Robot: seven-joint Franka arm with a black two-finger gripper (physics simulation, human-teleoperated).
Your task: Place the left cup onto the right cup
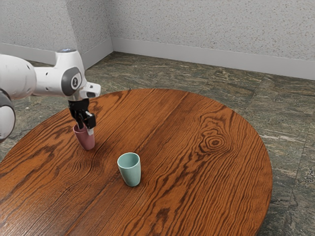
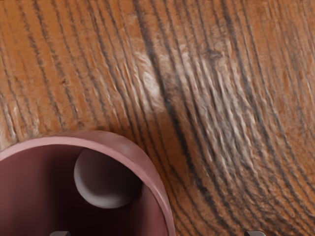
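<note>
Grasp step: our fingers [image 1: 91, 122] straddle the pink cup [image 1: 85, 139] rim, not yet closed; next we clamp, lift, and carry it over the nearby teal cup [image 1: 129, 169].

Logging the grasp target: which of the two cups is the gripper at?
The pink cup, at the exterior view's left: the gripper is down at its rim. The teal cup stands apart near that view's middle, untouched.

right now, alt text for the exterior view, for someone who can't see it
A white arm's black gripper, open, straddles the rim of a pink cup on a round wooden table. A teal cup stands apart, near the exterior view's middle.
</note>
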